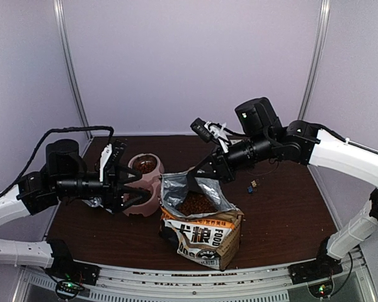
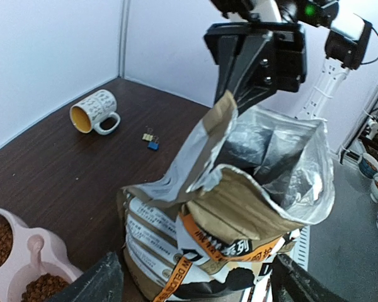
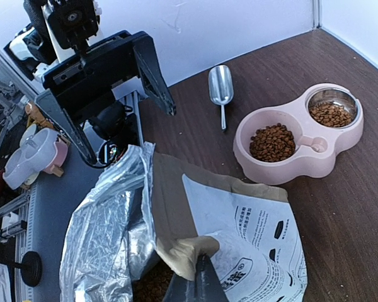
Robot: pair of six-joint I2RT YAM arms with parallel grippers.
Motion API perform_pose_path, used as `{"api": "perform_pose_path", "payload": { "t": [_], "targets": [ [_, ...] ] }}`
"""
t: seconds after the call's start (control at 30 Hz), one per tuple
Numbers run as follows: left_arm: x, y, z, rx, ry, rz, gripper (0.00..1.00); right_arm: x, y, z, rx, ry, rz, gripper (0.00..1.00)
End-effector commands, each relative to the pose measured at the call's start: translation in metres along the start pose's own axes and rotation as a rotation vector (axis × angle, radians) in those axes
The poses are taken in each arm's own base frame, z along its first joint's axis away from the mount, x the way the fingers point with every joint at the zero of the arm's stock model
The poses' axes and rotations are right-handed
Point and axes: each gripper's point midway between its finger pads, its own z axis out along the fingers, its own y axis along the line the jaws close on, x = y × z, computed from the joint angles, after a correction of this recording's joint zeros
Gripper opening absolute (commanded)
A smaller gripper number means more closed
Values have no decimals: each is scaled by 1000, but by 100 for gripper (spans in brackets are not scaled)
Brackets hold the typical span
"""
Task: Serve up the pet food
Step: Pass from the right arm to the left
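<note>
The kraft-brown dog-food bag (image 1: 205, 236) stands open at the table's middle front, with pet food (image 1: 195, 203) visible inside. My right gripper (image 3: 205, 269) is shut on the bag's top rim and holds a flap of it up. More pet food (image 3: 273, 142) fills both wells of the pink double bowl (image 3: 315, 165). My left gripper (image 1: 138, 187) hovers open over the bowl's near side, pointing at the bag, and is not touching it. In the left wrist view the bag (image 2: 195, 251) fills the space ahead of the wide-spread fingers (image 2: 94, 284).
A silver metal scoop (image 3: 220, 88) lies on the table to the left of the bowl. A speckled mug (image 2: 94, 112) lies on its side at the far right. Small binder clips (image 2: 151, 140) sit near it. White walls enclose the table.
</note>
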Motion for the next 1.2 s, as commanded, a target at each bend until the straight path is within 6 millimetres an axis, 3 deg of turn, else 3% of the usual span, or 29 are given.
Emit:
{"api": "perform_pose_path", "payload": {
  "t": [0.0, 0.17, 0.33, 0.6, 0.7, 0.8, 0.93, 1.17],
  "targets": [
    [-16, -16, 13, 54, -23, 88, 84, -8, 44, -16, -170, -7, -58, 0],
    [0, -20, 27, 102, 34, 94, 84, -6, 40, -11, -162, 3, -51, 0],
    [0, -27, 25, 138, 30, 113, 87, -6, 37, -8, -150, 6, -45, 0],
    [20, -35, 19, 182, 54, 54, 88, -10, 37, -5, -156, 7, -34, 0],
    [14, -32, 20, 166, 33, 79, 88, -12, 39, -5, -171, 2, -33, 0],
    [-3, -24, 23, 112, -14, 109, 82, -13, 41, -4, -185, 3, -29, 0],
    [-18, -11, 26, 36, -51, 162, 64, -13, 42, -5, -188, 4, -29, 0],
    [-28, -24, 38, 134, -29, 193, 50, -14, 44, -4, -203, 4, -30, 0]
  ]
}}
